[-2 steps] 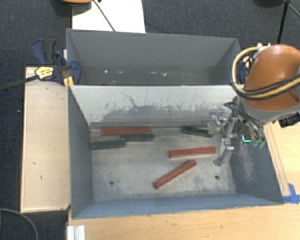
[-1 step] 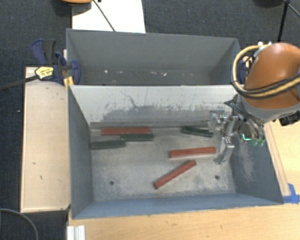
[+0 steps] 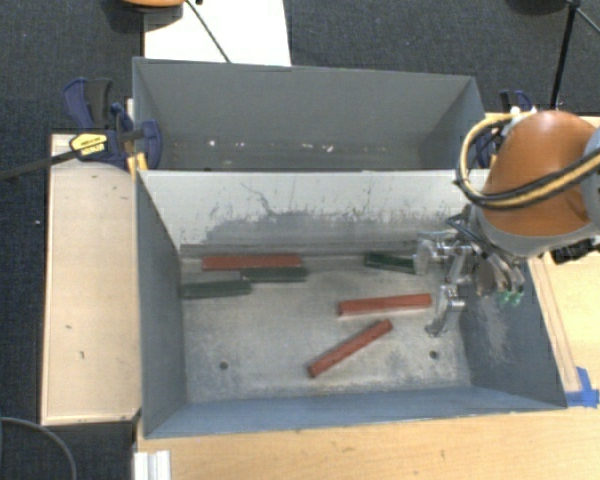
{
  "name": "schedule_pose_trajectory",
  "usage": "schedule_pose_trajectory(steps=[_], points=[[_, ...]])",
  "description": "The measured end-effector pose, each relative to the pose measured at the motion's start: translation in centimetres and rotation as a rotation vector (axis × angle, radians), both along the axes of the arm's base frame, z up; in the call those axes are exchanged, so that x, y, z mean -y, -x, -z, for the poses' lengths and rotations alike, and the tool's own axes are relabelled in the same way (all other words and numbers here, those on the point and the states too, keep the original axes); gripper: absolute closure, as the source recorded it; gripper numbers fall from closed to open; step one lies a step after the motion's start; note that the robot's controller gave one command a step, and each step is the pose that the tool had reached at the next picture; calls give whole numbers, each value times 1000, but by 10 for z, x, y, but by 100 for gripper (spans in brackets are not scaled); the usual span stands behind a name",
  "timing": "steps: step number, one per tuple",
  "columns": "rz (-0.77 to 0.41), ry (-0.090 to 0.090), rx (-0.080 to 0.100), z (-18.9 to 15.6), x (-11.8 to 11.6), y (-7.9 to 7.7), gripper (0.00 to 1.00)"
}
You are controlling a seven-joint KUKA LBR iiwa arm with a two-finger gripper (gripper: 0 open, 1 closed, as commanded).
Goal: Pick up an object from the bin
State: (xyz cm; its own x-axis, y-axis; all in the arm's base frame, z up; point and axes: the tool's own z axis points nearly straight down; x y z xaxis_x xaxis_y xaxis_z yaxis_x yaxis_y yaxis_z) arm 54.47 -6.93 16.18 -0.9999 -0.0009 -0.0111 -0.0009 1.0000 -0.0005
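Low in the right part of the bin (image 3: 310, 118) hangs the gripper (image 3: 442, 316), its metal tip close to the floor and just beside the right end of a red stick (image 3: 380, 306) that lies nearly level across the middle-right of the floor. Whether the gripper is wide, narrow or closed on anything cannot be told from this angle; nothing can be seen held in it. Above it sits the arm's rounded orange cover (image 3: 535, 173), with a yellow and black cable (image 3: 470, 173) looping round it.

Near the red stick, a little lower and to the left, a second red stick (image 3: 350, 348) lies at a slant, its right end higher than its left. A short green stick (image 3: 388, 262) rests against the foot of the back wall, close to the gripper's upper left. Well apart on the left, a brown-red stick (image 3: 252, 262) lies along the back wall, and a dark green stick (image 3: 215, 289) lies just below it, both nearly level.

The bin's floor is dull grey metal, dusty and speckled, with pale scuffs and scratches across the sloping back wall. Dark carpet (image 3: 40, 38) lies behind the bin, and pale wooden boards run along its other sides.
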Motion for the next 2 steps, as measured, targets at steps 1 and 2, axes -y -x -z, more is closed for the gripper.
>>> schedule_pose_trajectory(steps=[1, 2], points=[[4, 1, -6, 57, -21, -2, 0], [-7, -3, -12, 93, -43, 2, 0]])
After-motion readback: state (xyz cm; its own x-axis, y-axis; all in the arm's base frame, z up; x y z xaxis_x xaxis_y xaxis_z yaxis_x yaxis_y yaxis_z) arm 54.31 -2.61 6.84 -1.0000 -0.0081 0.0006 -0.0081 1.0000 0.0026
